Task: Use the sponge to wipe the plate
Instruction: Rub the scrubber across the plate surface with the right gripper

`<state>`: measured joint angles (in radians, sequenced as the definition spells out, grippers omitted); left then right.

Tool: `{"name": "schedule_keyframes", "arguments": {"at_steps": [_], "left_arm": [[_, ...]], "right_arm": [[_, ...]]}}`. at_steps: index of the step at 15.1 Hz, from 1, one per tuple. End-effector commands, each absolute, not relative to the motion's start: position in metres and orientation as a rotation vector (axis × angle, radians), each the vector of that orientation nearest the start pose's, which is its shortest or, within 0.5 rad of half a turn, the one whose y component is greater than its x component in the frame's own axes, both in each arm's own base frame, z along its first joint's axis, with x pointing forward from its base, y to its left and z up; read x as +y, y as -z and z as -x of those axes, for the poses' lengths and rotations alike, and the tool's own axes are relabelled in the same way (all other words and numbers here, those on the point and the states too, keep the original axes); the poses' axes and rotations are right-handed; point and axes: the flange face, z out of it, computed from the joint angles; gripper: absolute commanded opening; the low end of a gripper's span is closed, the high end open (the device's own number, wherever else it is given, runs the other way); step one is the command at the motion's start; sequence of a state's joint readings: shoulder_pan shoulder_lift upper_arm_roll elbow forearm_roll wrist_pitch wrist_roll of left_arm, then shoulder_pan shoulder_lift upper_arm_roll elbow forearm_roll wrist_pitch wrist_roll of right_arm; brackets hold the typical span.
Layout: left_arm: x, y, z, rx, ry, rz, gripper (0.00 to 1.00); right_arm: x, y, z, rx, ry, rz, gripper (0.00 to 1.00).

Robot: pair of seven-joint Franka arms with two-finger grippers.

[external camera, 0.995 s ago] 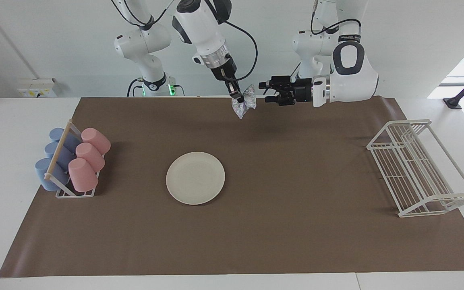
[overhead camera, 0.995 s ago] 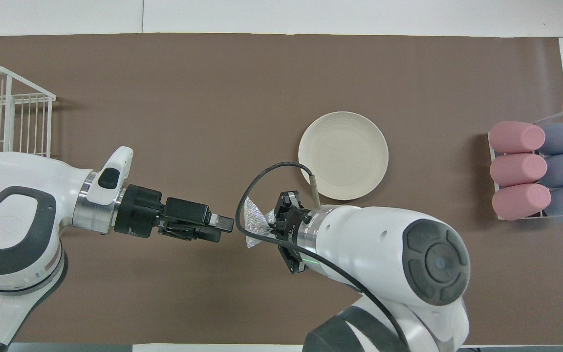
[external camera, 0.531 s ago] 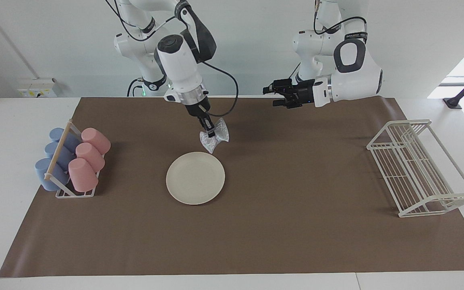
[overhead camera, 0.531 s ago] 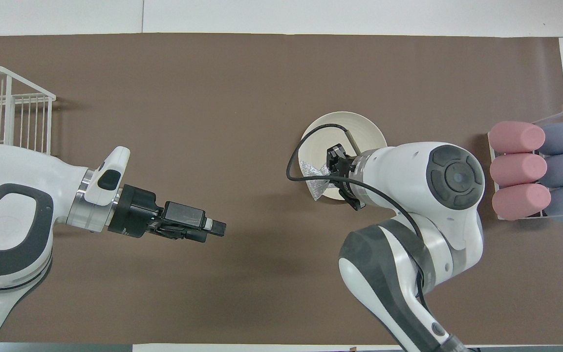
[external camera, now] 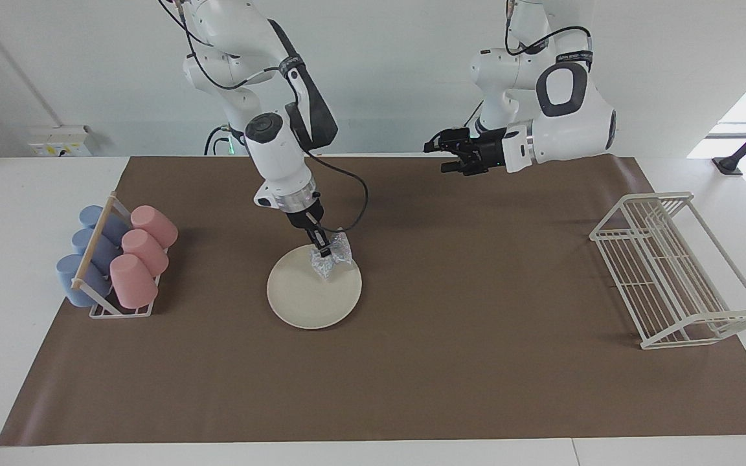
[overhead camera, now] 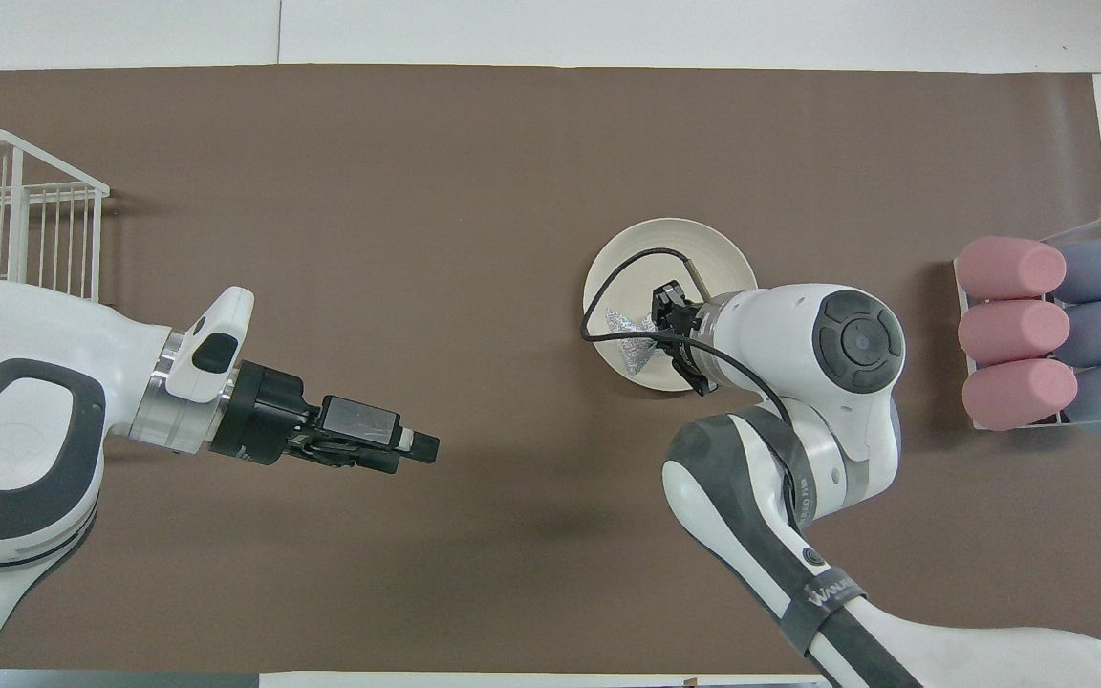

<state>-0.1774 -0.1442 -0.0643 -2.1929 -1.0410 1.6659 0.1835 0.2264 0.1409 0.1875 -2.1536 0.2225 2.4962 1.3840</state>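
Observation:
The cream-white plate (external camera: 302, 301) lies on the brown mat, toward the right arm's end; it also shows in the overhead view (overhead camera: 694, 253). My right gripper (external camera: 322, 250) is shut on the silvery sponge (external camera: 333, 260) and holds it low over the part of the plate nearer the robots. The sponge's lower end is near the plate's surface; I cannot tell if it presses on it. In the overhead view the right gripper (overhead camera: 654, 330) and sponge (overhead camera: 629, 339) are over the plate. My left gripper (external camera: 435, 159) is open and empty, raised over the mat's edge by the robots, and also shows in the overhead view (overhead camera: 424, 447).
A rack of pink and blue cups (external camera: 117, 259) stands at the right arm's end of the mat, also in the overhead view (overhead camera: 1047, 334). A white wire dish rack (external camera: 671, 272) stands at the left arm's end, also overhead (overhead camera: 15, 220).
My right gripper has carried the sponge away from the left gripper and down toward the plate. The left gripper has drawn back a little toward its base.

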Motion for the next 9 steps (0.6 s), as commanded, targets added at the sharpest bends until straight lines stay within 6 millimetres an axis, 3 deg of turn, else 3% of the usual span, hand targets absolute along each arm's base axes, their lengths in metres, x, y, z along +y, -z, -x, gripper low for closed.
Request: {"name": "schedule_keyframes", "arguments": {"at_steps": [1,3,7,9], "left_arm": [[-0.195,-0.469,-0.445,-0.088,0.416,-2.154,1.00],[-0.196,-0.469,-0.445,-0.089,0.416,-2.156,1.00],[-0.195,-0.469,-0.446,-0.088,0.409,-2.162,1.00],[-0.194,-0.468,-0.446,-0.085,0.408,-2.162,1.00]], "right_arm": [[0.225,-0.322,-0.532,1.646,-0.137,2.324,0.00],[0.220,-0.307,-0.536,1.617,-0.145,2.324,0.00],[0.190,-0.276,-0.549,1.526,-0.099,2.383,0.00],[0.160,-0.267,-0.557,1.511,-0.070,2.393,0.00]]}}
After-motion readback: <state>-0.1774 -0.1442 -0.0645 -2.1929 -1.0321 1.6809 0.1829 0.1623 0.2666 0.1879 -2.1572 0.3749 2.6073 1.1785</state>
